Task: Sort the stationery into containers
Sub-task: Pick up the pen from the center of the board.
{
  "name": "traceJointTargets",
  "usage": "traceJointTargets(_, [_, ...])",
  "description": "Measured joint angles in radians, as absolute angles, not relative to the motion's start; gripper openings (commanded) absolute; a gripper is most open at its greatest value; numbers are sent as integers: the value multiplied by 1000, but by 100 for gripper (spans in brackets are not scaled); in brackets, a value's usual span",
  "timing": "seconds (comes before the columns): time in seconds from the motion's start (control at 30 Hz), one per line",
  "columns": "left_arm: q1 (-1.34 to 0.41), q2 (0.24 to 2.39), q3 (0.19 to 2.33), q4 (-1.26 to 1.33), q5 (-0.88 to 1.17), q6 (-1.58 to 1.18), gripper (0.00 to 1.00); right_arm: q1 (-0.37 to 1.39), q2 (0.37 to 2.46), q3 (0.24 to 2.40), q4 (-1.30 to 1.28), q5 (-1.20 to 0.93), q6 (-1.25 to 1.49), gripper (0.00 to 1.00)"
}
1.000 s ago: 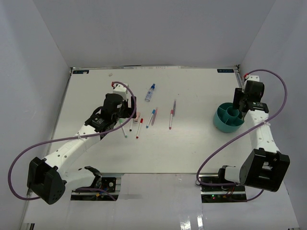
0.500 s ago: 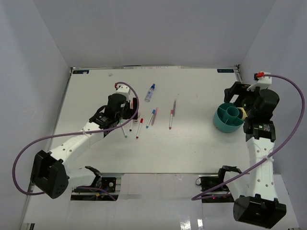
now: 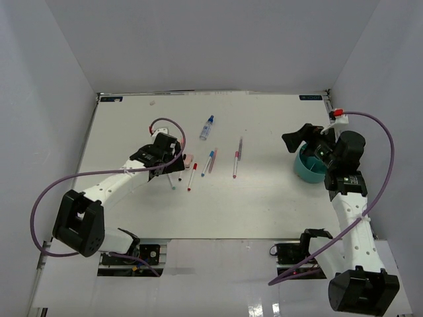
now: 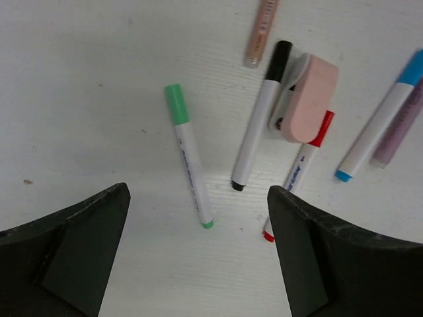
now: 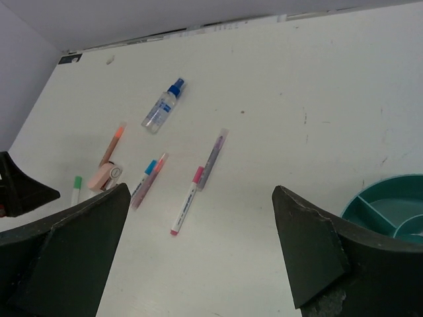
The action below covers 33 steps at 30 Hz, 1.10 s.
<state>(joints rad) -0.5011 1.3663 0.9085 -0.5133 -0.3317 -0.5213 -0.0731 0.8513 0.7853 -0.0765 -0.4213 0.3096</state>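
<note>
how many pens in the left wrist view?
6: green-capped at left, black-capped centre, red-capped partly under the pink eraser, blue-capped and purplish at right, peach one at top edge. Others may lie out of frame.

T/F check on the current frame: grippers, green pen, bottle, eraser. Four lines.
1. The left gripper and the right gripper are both open and hold nothing. True.
2. The green-capped pen lies on the table, right in front of the left gripper's open fingers. True.
3. The blue-capped bottle is inside the teal bowl. False: it lies on the table towards the far edge, well to the left of the bowl.
4. The pink block sits well clear of every pen. False: it lies in the pen cluster, right against the red-capped pen.
</note>
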Motion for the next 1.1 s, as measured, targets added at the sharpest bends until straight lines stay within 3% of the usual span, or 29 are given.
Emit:
traceJointTargets(0.57, [-431,1504,823,-506,-258,-695,74,120,840,702,-68,-319,249,95])
traceJointTargets(0.73, [-432,1530,823,-499,-268,-707,56,134,833,702,-68,-301,231,95])
traceJointTargets(0.9, [-441,1534,822,-506,-301,-712,49,139,827,695,-68,-286,221,96])
traceJointTargets(1.1, [-459,1550,833,-512,-331,-721,17,146,826,689,-68,-282,212,96])
